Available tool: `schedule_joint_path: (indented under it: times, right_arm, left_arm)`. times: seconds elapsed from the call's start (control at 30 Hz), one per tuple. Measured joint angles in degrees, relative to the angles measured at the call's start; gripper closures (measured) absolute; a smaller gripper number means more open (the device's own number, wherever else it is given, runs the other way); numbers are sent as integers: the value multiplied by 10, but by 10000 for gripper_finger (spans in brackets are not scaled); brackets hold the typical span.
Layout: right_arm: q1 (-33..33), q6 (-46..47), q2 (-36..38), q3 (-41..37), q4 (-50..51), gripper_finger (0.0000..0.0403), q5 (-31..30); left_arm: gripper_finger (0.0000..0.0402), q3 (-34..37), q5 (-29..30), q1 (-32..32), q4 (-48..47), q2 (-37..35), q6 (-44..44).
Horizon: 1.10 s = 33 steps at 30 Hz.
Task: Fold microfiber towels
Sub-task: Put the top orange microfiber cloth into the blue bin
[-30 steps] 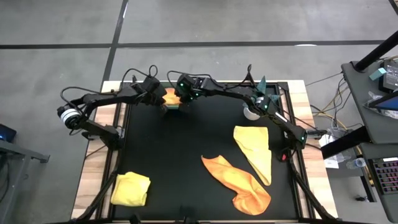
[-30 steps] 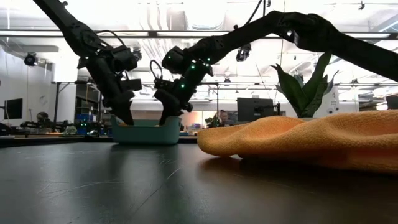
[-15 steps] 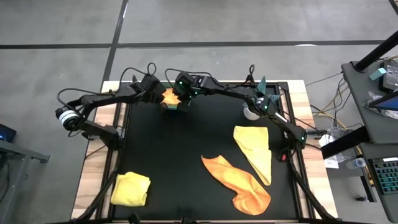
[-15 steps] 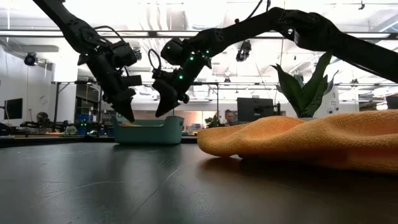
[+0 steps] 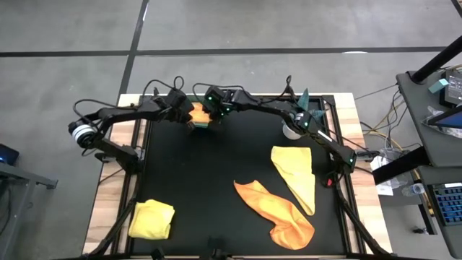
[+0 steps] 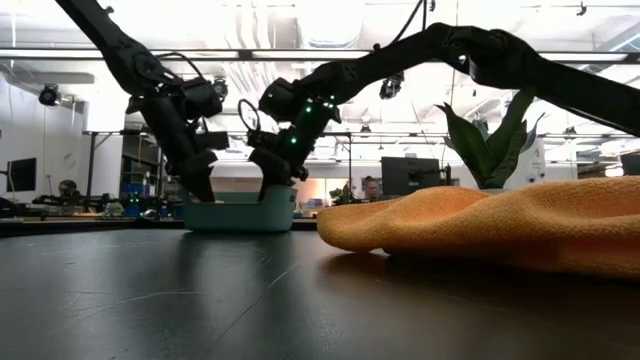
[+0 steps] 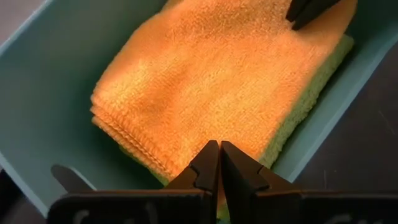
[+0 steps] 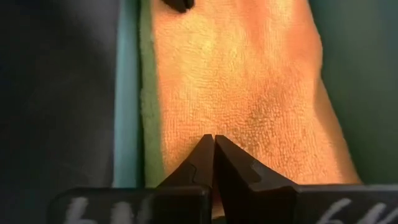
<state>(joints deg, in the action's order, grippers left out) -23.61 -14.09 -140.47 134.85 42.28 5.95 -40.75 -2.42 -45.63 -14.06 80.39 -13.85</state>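
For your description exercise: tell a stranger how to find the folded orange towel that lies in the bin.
Start at the black table and go to its far edge, where both arms meet over a teal bin. Inside lies the orange towel, folded flat on a lime green one; the towels on the table are loose or crumpled.

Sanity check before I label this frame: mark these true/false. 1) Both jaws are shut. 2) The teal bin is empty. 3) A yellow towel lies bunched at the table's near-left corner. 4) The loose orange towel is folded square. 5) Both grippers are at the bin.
1) True: the left gripper and the right gripper both have shut jaws.
2) False: the teal bin holds a folded orange towel on top of a lime green towel.
3) True: the bunched yellow towel lies there.
4) False: the loose orange towel lies crumpled and stretched out beside another yellow towel.
5) True: both are pressed down on the folded orange towel.
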Motion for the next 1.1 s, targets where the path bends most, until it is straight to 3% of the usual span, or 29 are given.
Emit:
schedule_joint_path:
  times: [0.47,0.67,0.87,1.1]
  right_arm:
    - [0,-1,23,1,4,394,-3]
    - [-4,-20,34,2,-9,394,-60]
    - [-15,-20,22,2,-32,394,-60]
    - [-18,-23,9,1,-20,394,-60]
  left_arm:
    - [398,-23,4,0,-5,-9,0]
    - [398,-23,12,0,55,-13,0]
    - [398,-14,15,-2,146,22,-1]
    - [398,-14,56,-4,151,75,0]
